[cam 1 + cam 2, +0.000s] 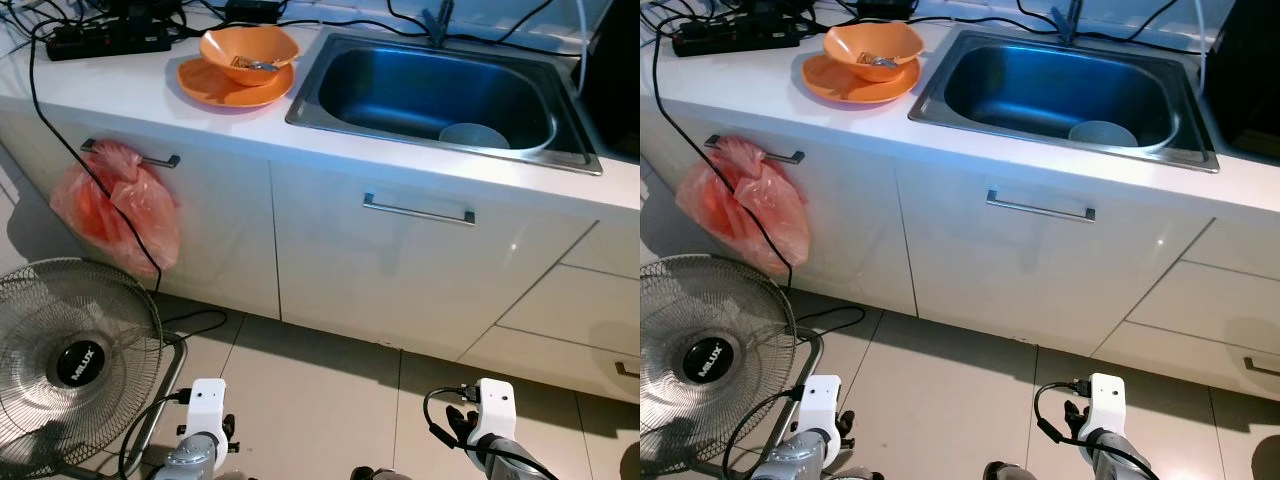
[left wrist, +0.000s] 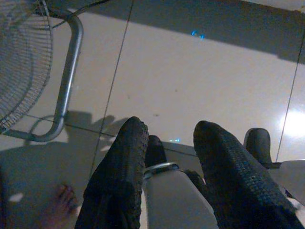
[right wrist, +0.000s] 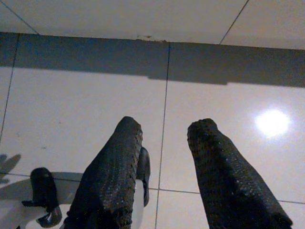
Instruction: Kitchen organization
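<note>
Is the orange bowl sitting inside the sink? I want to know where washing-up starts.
No, the orange bowl rests on an orange plate on the counter, left of the sink.

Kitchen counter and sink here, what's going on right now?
Nothing is being handled yet. The robot stands facing the white counter. Its left gripper and right gripper hang low over the floor tiles, open and empty. An orange bowl sits on an orange plate beside the steel sink, which holds a pale bowl. A fan stands on the floor.
</note>
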Available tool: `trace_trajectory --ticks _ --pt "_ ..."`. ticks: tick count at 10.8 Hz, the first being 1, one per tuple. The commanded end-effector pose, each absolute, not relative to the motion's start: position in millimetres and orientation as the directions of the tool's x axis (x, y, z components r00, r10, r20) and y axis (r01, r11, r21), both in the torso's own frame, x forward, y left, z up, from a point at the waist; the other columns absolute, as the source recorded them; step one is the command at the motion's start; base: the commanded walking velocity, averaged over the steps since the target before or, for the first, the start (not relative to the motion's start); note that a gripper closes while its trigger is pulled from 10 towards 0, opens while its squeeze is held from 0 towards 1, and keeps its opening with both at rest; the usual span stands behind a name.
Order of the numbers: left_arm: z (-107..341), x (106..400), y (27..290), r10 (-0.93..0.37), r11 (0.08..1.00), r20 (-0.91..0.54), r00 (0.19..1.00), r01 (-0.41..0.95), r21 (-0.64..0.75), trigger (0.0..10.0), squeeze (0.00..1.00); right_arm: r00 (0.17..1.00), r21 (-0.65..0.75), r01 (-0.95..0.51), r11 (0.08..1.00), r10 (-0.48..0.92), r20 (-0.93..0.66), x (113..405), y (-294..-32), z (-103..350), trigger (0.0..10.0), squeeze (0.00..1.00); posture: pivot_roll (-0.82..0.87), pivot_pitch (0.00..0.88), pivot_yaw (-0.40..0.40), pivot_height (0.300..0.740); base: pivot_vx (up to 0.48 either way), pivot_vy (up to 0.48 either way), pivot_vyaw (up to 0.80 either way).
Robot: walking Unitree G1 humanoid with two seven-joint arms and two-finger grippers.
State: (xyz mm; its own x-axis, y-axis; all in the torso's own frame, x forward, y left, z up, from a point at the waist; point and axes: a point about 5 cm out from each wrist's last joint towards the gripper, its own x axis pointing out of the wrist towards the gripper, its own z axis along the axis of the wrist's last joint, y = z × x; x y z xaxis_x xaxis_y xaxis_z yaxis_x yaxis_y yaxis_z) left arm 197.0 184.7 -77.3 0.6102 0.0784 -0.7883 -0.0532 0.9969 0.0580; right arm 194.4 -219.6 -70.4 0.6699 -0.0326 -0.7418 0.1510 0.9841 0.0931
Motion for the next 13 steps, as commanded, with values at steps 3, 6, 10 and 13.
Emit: trace_trajectory --ticks 3,6,10,13 --pt "-82.8 185.8 186.8 0.089 0.996 -0.806 0.585 -0.057 0.068 10.0 0.00 0.648 0.102 0.136 0.985 -0.010 -0.761 189.3 -219.6 -73.3 10.0 0.00 0.10 0.097 -0.029 0.740 0.265 0.000 -0.15" --pt "-83.4 183.8 189.2 0.091 0.996 -0.808 0.583 -0.049 0.077 10.0 0.00 0.650 0.106 0.144 0.984 -0.013 -0.760 187.4 -218.0 -74.5 10.0 0.00 0.10 0.111 -0.020 0.740 0.280 0.000 -0.27" --pt "-82.9 184.6 189.4 0.086 0.996 -0.805 0.587 -0.038 0.078 10.0 0.00 0.646 0.111 0.141 0.984 -0.007 -0.763 187.3 -216.1 -75.0 10.0 0.00 0.10 0.107 -0.011 0.740 0.191 0.000 0.00" --pt "-82.5 185.5 189.2 0.087 0.996 -0.805 0.587 -0.032 0.084 10.0 0.00 0.643 0.114 0.130 0.985 0.004 -0.766 187.9 -215.5 -74.9 10.0 0.00 0.11 0.099 -0.015 0.740 0.330 0.000 -0.52"
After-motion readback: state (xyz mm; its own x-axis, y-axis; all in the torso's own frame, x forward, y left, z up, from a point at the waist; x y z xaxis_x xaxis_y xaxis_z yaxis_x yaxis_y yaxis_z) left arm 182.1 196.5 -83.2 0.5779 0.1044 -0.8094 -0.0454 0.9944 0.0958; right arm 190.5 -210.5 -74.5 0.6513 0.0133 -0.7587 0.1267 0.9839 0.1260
